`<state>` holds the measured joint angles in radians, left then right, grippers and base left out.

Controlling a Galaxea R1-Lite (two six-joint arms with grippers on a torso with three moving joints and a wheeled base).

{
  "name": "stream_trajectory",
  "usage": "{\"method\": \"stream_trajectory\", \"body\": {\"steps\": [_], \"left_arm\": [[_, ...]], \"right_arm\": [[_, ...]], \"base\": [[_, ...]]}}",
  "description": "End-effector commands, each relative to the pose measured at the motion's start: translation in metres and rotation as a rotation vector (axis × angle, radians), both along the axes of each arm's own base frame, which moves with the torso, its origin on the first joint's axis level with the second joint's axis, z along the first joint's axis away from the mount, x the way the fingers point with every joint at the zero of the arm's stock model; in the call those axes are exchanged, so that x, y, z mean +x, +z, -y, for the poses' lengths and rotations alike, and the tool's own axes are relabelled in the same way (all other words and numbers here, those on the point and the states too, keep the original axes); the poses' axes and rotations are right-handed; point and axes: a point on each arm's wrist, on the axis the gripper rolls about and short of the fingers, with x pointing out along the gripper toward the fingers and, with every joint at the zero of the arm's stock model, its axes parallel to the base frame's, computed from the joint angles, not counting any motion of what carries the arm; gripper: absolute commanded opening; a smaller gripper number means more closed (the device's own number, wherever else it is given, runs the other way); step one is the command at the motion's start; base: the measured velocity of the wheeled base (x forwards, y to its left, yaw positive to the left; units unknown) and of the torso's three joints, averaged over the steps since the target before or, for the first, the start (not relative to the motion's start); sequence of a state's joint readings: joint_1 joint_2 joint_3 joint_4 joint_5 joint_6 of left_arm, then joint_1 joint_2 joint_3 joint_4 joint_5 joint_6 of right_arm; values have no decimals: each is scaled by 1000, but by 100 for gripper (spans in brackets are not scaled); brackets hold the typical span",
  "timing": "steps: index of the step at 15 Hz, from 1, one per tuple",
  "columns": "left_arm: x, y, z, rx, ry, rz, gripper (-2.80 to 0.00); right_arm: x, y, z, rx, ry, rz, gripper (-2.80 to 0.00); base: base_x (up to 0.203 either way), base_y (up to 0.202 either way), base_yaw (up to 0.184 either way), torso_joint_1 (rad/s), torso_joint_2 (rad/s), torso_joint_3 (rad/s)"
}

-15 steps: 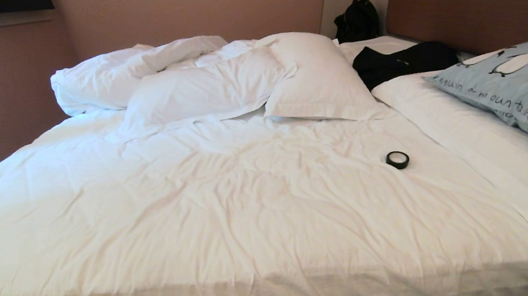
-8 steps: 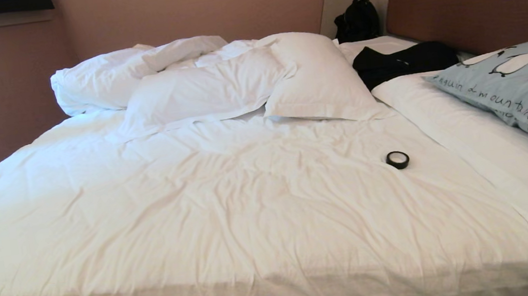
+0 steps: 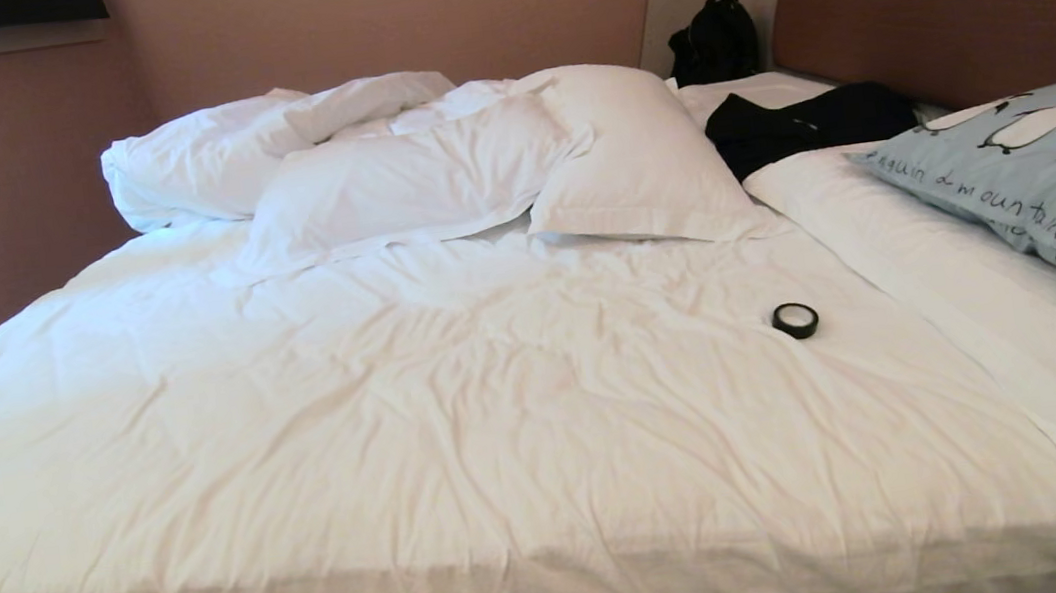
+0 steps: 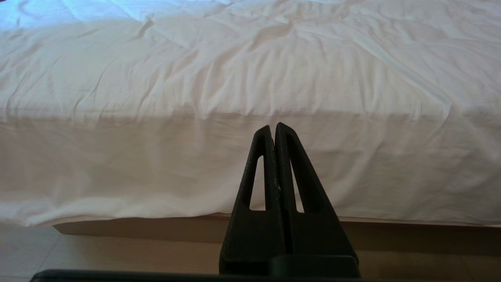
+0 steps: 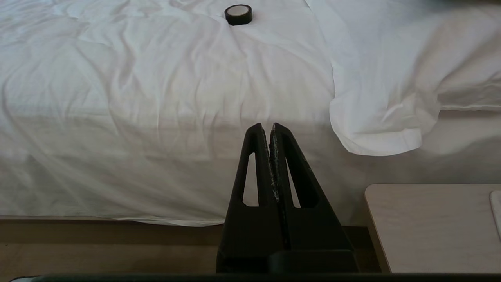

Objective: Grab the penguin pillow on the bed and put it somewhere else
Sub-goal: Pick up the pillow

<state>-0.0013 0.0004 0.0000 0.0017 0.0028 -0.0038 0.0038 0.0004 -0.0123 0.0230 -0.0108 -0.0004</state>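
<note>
The penguin pillow [image 3: 1048, 182], pale blue with black-and-white penguins and dark writing, lies at the right side of the bed [image 3: 462, 415], leaning by the brown headboard and partly cut off by the picture's edge. Neither arm shows in the head view. My left gripper [image 4: 273, 127] is shut and empty, held low in front of the bed's near side, above the floor. My right gripper [image 5: 265, 127] is shut and empty too, parked the same way before the bed's side. The pillow shows in neither wrist view.
A black tape roll [image 3: 795, 320] [image 5: 238, 14] lies on the sheet. Plain white pillows [image 3: 413, 180] and a rumpled duvet [image 3: 228, 152] are piled at the back. Dark clothing [image 3: 809, 126] and a black bag [image 3: 713, 42] lie near the headboard [image 3: 948, 23]. A pale bedside table [image 5: 434, 223] stands beside my right gripper.
</note>
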Motion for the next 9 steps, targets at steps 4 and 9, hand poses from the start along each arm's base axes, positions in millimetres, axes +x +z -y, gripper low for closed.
{"method": "stream_trajectory", "body": {"steps": [4, 9], "left_arm": [[0, 0, 0, -1, 0, -1, -280], [0, 0, 0, -1, 0, -1, -280]], "right_arm": [[0, 0, 0, -15, -1, -3, -280], [0, 0, 0, -38, 0, -5, -280]], "base": [[0, 0, 0, 0, 0, 0], [0, 0, 0, 0, 0, 0]]}}
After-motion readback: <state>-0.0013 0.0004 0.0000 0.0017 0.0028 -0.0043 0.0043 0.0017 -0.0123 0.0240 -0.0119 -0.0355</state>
